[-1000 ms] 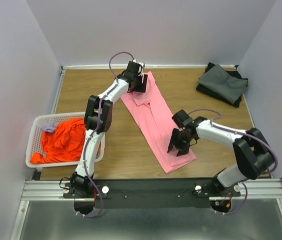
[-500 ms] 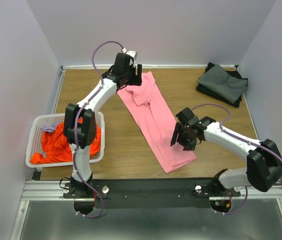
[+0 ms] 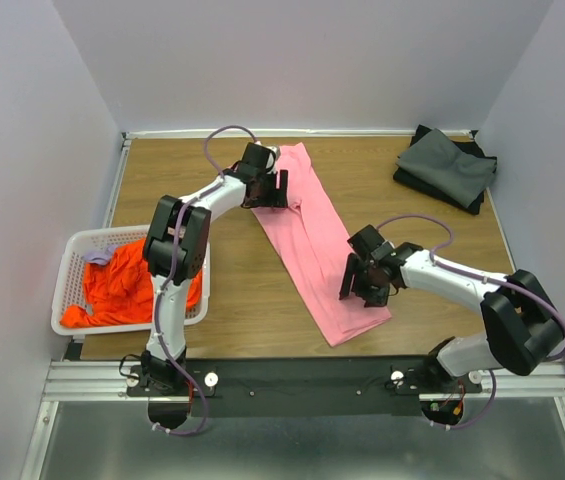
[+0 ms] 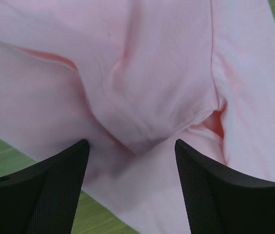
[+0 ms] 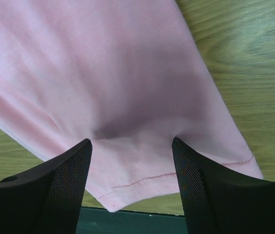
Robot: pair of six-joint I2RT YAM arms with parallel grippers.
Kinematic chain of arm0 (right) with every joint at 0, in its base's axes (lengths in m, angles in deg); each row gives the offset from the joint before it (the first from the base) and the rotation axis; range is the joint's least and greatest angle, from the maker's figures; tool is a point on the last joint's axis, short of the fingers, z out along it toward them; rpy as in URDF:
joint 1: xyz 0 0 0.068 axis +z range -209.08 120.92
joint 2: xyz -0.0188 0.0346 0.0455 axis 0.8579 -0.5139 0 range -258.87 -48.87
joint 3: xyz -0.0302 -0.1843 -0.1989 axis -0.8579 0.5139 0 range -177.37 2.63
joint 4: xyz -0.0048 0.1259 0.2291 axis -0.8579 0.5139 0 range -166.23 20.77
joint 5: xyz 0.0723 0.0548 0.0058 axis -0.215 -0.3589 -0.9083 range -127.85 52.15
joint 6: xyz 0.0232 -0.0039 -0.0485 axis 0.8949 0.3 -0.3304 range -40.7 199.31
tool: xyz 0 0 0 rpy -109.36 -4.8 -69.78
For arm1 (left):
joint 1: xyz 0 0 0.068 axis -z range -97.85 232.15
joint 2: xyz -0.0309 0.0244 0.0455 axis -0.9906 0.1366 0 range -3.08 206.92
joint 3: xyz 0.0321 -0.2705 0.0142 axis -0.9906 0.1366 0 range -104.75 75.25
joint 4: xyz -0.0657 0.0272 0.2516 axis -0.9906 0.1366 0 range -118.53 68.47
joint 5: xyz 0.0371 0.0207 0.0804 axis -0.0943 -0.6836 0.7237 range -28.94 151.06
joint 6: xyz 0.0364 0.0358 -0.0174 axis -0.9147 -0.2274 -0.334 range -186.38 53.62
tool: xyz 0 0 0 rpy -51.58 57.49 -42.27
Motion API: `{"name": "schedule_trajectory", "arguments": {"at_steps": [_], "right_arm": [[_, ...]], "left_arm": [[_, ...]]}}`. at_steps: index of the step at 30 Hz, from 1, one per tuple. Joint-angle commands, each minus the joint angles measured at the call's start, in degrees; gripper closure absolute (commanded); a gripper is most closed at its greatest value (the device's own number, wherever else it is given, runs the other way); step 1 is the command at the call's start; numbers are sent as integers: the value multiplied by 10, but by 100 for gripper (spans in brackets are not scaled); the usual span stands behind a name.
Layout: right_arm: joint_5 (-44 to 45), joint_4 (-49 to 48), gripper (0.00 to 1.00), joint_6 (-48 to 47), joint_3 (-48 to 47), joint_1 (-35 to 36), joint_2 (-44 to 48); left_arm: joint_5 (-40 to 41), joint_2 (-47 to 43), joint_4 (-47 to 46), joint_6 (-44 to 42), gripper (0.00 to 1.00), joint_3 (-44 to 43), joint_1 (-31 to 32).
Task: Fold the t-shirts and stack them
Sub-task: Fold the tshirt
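A light pink t-shirt (image 3: 312, 240) lies folded lengthwise in a long strip across the table, collar end at the back. My left gripper (image 3: 271, 189) is open right over its collar end (image 4: 132, 102), fingers (image 4: 40, 190) astride the cloth. My right gripper (image 3: 365, 287) is open over the hem end (image 5: 142, 180), fingers (image 5: 215, 190) astride it near the front edge. A bright orange t-shirt (image 3: 122, 285) sits crumpled in the white basket (image 3: 67, 262). Dark grey and black t-shirts (image 3: 447, 167) lie folded in a stack at the back right.
The white slotted basket stands at the left edge and also holds a small lilac cloth (image 3: 97, 257). Grey walls close in the table on three sides. The black rail (image 3: 302, 375) runs along the front.
My left gripper moved level toward the front edge, over the collar end of the pink shirt. My right gripper stayed nearly in place over the hem end. The shirt has stayed flat.
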Motion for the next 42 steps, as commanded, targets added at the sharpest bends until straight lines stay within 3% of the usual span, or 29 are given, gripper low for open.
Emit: {"name": "schedule_trajectory", "arguments": {"at_steps": [1, 10, 18, 29, 35, 42], "right_arm": [[-11, -27, 26, 17, 20, 17, -20], [-56, -39, 27, 81, 42, 72, -31], [-65, -44, 27, 128, -5, 134, -79], [-65, -41, 27, 137, -50, 153, -101], [-37, 1, 26, 159, -50, 153, -16], [6, 74, 26, 195, -24, 153, 76]], "left_arm": [[-13, 27, -6, 0, 21, -36, 3], [-13, 77, 1, -13, 21, -78, 3], [-45, 122, 1, -46, 21, -135, 4], [-57, 163, 14, -61, 21, -217, 7], [-45, 115, 20, -63, 21, -254, 7], [-28, -21, 27, -43, 21, -237, 7]]}}
